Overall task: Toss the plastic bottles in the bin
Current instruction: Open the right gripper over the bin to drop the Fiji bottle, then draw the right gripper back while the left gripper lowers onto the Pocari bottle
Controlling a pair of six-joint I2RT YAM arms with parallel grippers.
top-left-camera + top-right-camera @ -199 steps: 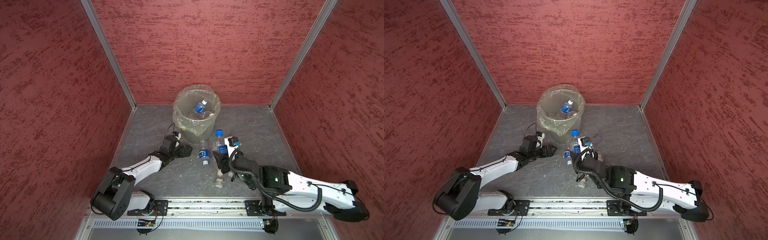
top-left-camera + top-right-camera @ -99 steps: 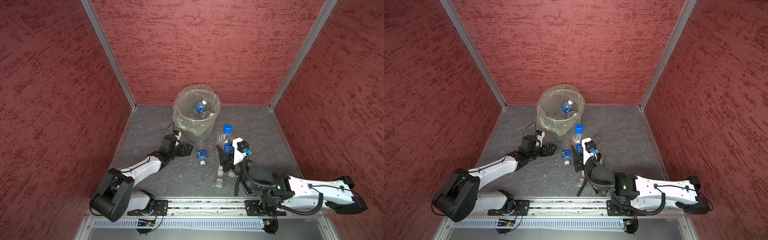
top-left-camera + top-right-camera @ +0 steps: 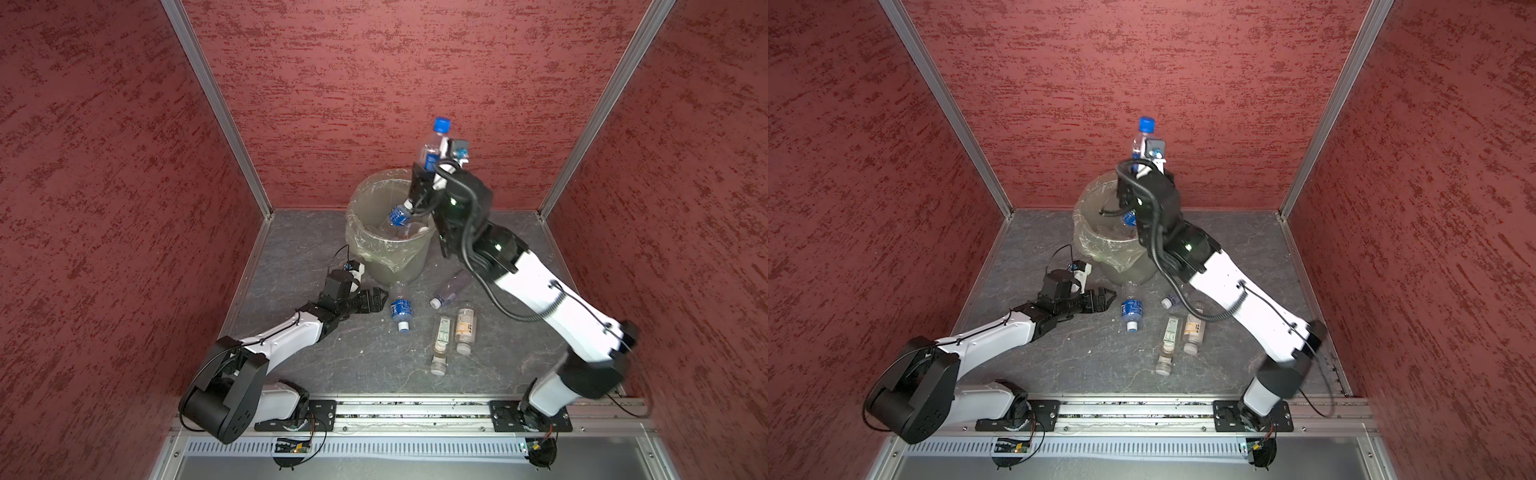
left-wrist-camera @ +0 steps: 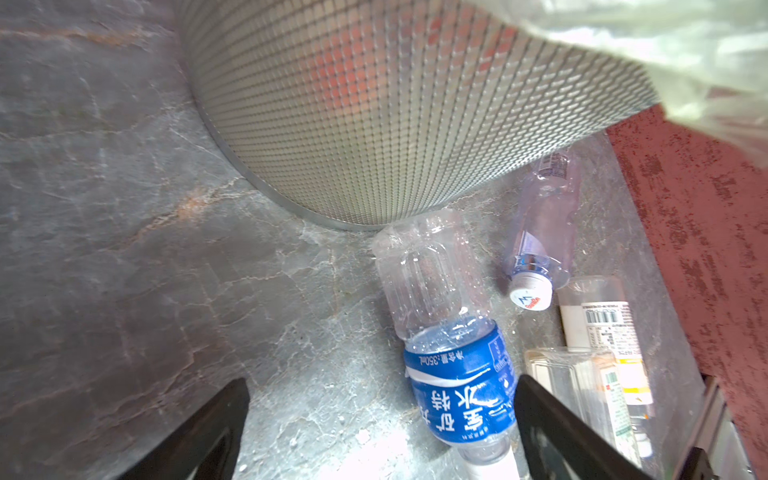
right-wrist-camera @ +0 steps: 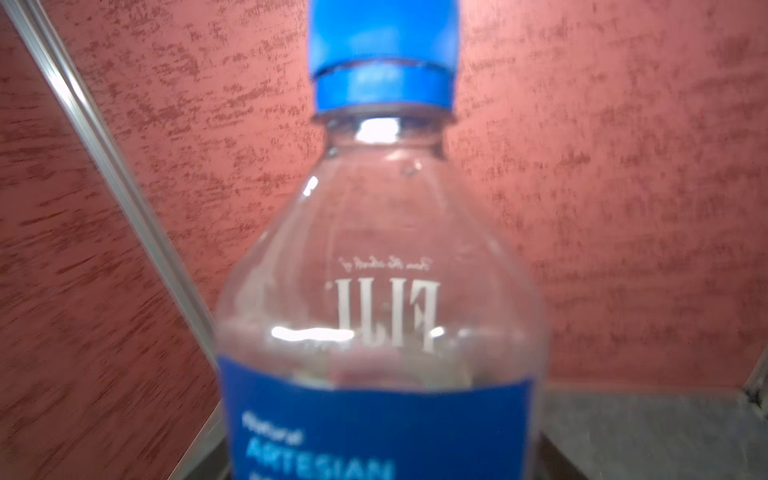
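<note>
Standing upright between right jaws; blue-capped bottle (image 3: pixel 431 146); above bin (image 3: pixel 397 266)

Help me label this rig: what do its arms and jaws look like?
The left arm and right arm match: white shell links between bulky black joints, black jaws, small white camera blocks at the wrists. A black cable loops along the right arm, near a green light.
</note>
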